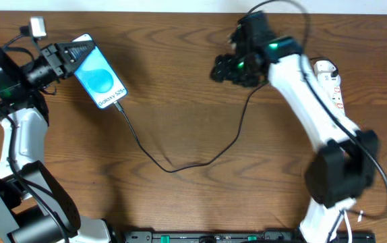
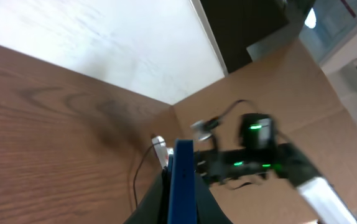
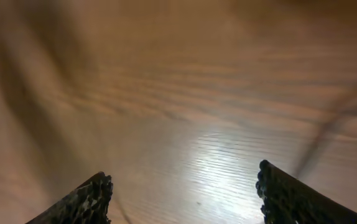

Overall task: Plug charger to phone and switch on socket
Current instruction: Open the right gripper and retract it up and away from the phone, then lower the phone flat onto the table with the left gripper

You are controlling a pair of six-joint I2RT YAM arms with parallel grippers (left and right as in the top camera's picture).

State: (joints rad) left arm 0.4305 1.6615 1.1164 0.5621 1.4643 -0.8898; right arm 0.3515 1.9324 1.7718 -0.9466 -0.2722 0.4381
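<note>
Left gripper (image 1: 69,57) pinches one short end of the black-framed rectangular smartphone (image 1: 99,77), whose bright blue screen faces up in the overhead view. In the left wrist view the smartphone (image 2: 181,180) is edge-on between the fingers. At the smartphone's end farthest from that gripper sits the plug tip of the long thin black charger cable (image 1: 173,167). The cable sags in a loop across the brown wooden table (image 1: 180,40) and rises just beside the right gripper (image 1: 219,69). Right gripper fingers (image 3: 85,202) are spread wide with nothing between them, over bare wood; the view is blurred. A narrow white oblong power strip (image 1: 330,79) with red marks lies behind the right gripper, by its arm. It is partly hidden and well apart from the fingertips.
</note>
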